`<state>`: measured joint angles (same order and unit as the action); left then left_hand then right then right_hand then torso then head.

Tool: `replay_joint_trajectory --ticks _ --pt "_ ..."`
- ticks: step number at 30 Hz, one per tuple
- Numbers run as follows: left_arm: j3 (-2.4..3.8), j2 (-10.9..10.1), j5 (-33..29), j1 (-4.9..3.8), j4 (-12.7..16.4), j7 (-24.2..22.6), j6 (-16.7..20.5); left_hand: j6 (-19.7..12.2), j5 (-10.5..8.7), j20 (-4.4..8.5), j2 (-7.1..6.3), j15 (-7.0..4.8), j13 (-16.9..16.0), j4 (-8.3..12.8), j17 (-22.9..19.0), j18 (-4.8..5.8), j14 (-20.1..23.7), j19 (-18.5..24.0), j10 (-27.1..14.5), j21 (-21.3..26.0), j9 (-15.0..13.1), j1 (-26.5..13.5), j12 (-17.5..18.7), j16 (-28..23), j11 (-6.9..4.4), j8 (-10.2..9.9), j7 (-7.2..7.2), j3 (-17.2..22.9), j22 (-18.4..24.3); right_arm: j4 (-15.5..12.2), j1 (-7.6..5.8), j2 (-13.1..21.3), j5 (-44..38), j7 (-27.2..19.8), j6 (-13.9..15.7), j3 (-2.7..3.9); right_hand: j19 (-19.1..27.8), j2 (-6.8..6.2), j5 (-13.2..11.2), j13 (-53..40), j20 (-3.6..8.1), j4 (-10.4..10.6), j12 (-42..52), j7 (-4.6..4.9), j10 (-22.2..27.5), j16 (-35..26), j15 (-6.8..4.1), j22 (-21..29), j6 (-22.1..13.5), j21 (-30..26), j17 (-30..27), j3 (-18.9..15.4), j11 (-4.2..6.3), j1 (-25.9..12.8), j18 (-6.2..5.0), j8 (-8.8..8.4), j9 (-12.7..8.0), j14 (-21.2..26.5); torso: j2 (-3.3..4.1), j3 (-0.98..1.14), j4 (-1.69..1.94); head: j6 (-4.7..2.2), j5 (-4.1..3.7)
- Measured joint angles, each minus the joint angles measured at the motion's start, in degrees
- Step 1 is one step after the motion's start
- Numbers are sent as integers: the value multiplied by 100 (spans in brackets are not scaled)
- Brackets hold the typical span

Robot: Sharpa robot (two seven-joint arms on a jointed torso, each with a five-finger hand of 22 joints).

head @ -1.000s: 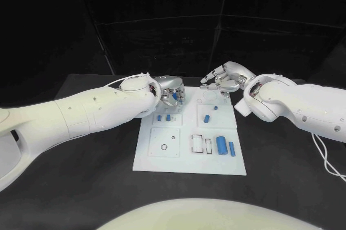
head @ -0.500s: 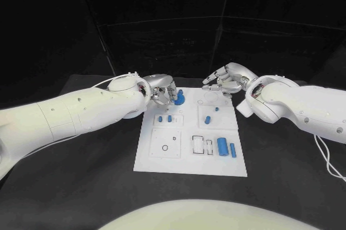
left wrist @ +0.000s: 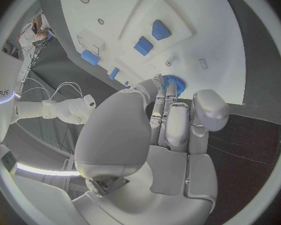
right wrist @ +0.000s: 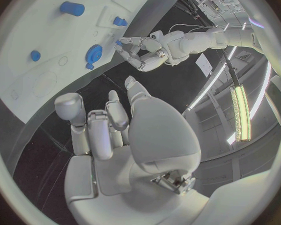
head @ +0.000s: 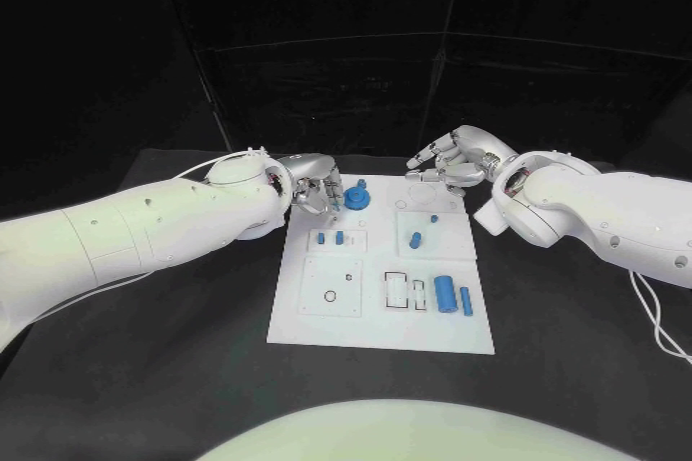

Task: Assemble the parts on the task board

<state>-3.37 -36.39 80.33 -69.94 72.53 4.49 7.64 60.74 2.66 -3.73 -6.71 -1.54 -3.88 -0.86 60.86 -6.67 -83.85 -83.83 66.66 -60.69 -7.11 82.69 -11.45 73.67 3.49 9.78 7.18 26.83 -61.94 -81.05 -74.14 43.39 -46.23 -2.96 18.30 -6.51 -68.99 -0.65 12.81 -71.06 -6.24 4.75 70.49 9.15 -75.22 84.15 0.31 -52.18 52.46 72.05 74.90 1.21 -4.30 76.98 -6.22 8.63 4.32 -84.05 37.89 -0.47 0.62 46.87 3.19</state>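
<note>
The white task board (head: 382, 321) lies in the middle of the table. A round blue part (head: 356, 196) stands at its far left corner. My left hand (head: 315, 194) is just beside that part with its fingers (left wrist: 168, 97) stretched towards it and a small blue piece in its grip. In the left wrist view the round blue part (left wrist: 173, 82) sits right at the fingertips. My right hand (head: 459, 161) hovers over the board's far right corner, fingers loosely apart and holding nothing. The right wrist view shows the round blue part (right wrist: 93, 52) and my left hand (right wrist: 143, 52) beyond it.
Two small blue pieces (head: 329, 238) stand in front of the left hand's spot. Two more blue pieces (head: 413, 240) lie in the right square field, and a larger blue cylinder (head: 446, 292) with a thin one (head: 466, 301) lies near the front right. Black table surrounds the board.
My left hand has drawn back to the left off the board's far corner, uncovering the round blue part, which now stands free. The right hand has barely moved.
</note>
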Motion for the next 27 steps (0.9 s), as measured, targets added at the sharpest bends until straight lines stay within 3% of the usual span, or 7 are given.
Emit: replay_joint_trajectory --ticks 27 --pt "-6 131 -73 85 -203 136 -360 0 0 -1 -27 0 3 0 -18 -1 0 1 41 -26 4 -27 22 0 -1 -23 0 -1 -25 0 1 -3 0 -5 0 0 0 23 21 0 0 0 0 0 0 0 0 8 0 -33 3 0 0 23 0 0 0 0 3 4 -5 30 -34"
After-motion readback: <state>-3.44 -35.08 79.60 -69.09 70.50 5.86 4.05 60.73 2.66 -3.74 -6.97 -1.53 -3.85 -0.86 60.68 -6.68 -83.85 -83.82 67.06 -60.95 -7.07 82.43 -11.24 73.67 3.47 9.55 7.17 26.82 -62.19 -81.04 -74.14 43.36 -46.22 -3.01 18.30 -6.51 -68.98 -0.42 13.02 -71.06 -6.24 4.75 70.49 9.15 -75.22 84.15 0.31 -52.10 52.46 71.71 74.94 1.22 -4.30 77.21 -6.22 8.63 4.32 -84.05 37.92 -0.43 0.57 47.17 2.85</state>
